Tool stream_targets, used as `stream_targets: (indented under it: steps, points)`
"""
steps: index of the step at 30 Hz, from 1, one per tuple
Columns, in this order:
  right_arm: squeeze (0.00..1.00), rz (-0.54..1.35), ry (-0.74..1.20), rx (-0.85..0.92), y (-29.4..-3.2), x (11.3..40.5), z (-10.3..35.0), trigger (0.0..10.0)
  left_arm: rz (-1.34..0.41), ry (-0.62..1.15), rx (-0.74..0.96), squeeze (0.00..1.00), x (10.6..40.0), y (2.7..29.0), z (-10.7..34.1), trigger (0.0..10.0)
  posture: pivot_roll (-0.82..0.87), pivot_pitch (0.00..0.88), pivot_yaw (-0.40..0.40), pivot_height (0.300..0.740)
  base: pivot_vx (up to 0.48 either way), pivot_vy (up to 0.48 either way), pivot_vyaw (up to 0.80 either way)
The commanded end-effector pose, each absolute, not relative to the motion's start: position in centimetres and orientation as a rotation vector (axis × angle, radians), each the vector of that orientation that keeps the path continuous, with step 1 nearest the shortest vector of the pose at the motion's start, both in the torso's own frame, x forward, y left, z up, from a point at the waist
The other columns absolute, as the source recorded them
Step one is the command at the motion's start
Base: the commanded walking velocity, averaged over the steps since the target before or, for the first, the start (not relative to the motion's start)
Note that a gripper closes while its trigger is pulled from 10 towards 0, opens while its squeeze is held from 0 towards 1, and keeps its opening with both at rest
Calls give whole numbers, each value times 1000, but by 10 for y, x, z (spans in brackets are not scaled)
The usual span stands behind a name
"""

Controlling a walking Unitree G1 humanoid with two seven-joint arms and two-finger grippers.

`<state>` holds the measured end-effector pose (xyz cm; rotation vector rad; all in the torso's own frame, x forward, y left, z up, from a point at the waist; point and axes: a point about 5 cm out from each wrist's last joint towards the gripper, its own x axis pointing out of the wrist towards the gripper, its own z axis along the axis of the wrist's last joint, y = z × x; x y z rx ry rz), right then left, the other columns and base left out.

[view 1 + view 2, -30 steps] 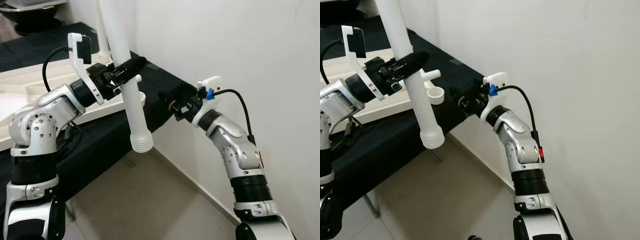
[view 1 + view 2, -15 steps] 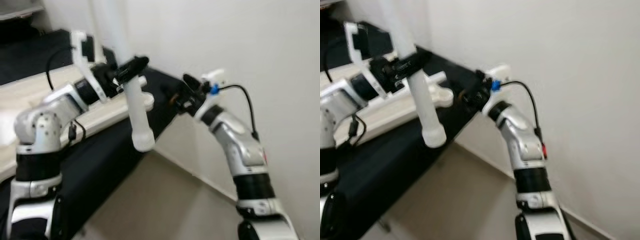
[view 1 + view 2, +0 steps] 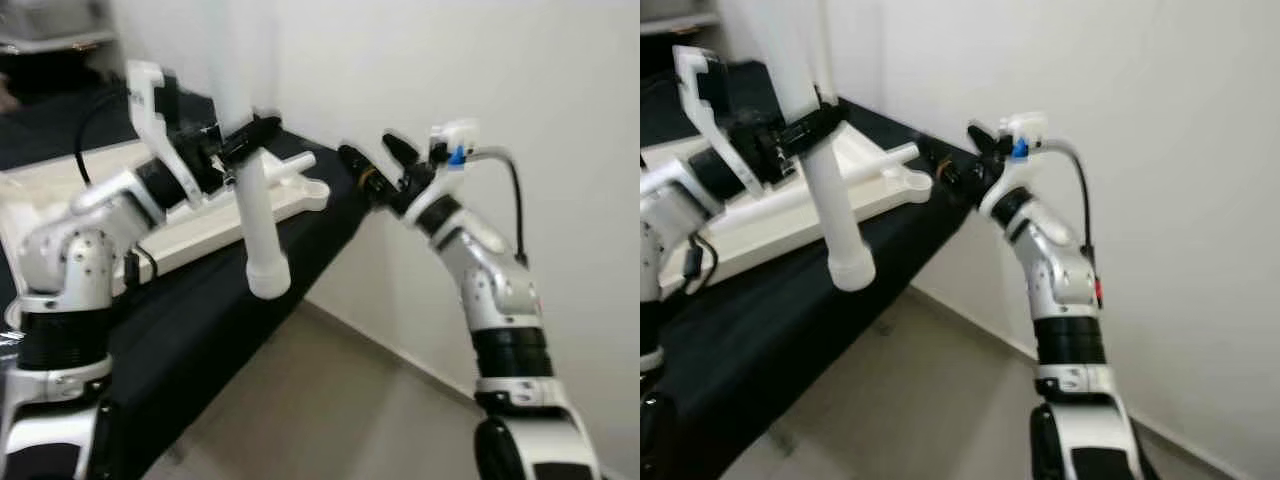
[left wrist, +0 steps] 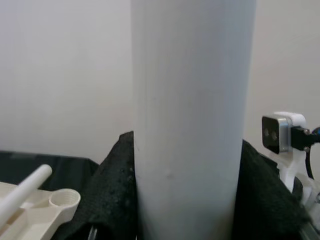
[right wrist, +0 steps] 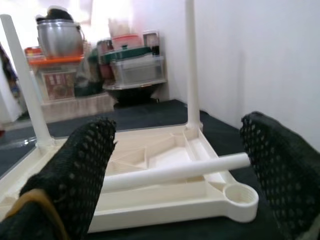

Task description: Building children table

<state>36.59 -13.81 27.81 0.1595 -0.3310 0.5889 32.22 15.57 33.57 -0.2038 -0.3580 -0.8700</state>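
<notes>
The left gripper (image 3: 245,148) held the white leg (image 3: 258,225) upright, its jaws clamped around the middle. The right gripper (image 3: 372,168) hung just beside it, jaws apart and holding nothing. The upturned tabletop (image 3: 855,190) lay on the desk (image 3: 210,300) behind. The leg looked light, stiff and smooth, so it might slip; gripping mid-length seemed best.

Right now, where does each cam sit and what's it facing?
Left eye view: head, looking down; left gripper holds table leg, right gripper open beside it.
Right eye view: same head, same scene; both silver arms show.
Left wrist view: along its fingers, clamping the leg.
Right wrist view: between open fingers at upturned tabletop, loose leg lying on it.
Shared: empty corner socket.
</notes>
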Motion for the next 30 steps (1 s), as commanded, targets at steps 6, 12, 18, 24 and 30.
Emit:
stream_targets:
  steps: [6,12,18,24,30]
  points:
    - [0,621,-342,170,-132,363,280,10000,-881,-339,-214,0,322,152,339,10000,40,138,-72,740,86,-134,0]
    - [0,650,-333,143,-125,359,274,10000,-843,-365,-229,0,323,156,341,10000,42,139,-70,740,0,0,0]
    - [0,668,-318,165,-119,356,270,10000,-818,-381,-231,0,325,160,342,10000,43,136,-67,740,0,0,0]
    - [0,784,-204,159,-118,357,264,10000,-885,-364,-224,0,323,159,343,10000,42,133,-71,740,0,0,0]
    - [1000,1066,-106,75,-125,344,259,10000,-996,-304,-172,0,321,160,341,10000,41,132,-71,740,0,0,0]
